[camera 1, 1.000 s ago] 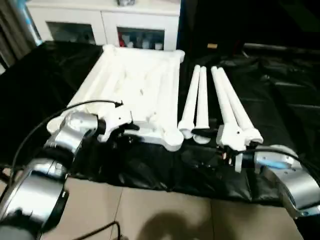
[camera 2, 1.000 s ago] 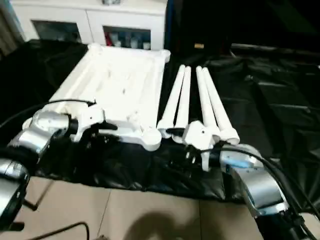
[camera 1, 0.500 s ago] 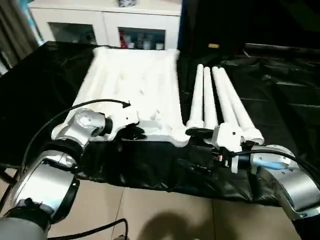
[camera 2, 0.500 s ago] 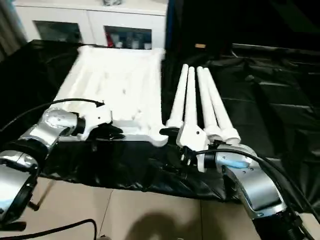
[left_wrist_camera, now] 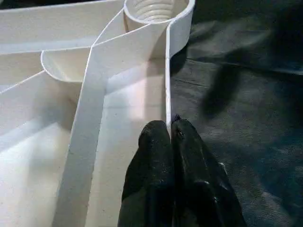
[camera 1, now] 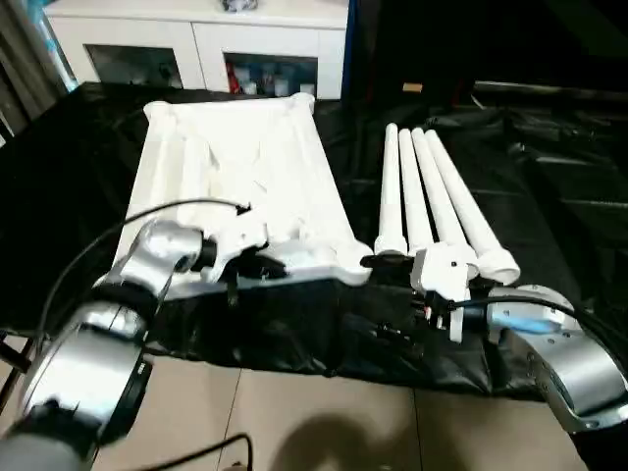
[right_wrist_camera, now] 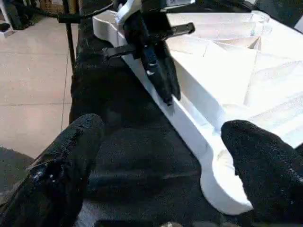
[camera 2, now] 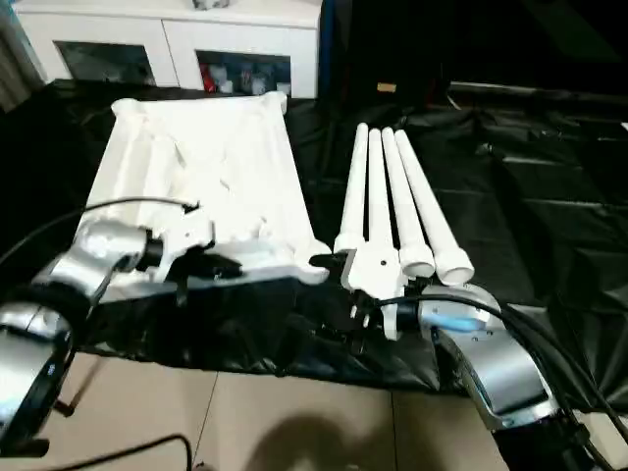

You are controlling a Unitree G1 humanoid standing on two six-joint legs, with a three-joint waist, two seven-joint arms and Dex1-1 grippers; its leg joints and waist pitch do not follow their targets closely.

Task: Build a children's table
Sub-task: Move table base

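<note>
Positioning step: left tool (left_wrist_camera: 171, 130) pinched shut on near rim of the white ribbed plastic tabletop (camera 1: 240, 182) lying underside-up on the black-draped counter (camera 1: 549, 196), right tool (right_wrist_camera: 161, 156) wide open by its near corner socket; next, likely grab one of four white tapered tube legs (camera 1: 432, 201) just right of the tabletop.

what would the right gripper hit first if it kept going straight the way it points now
Probably the rounded corner socket of the white plastic ribbed tabletop: it lies between the open fingers of the right gripper, just ahead. Farther along that near rim is the left gripper. Depth is hard to judge.
</note>
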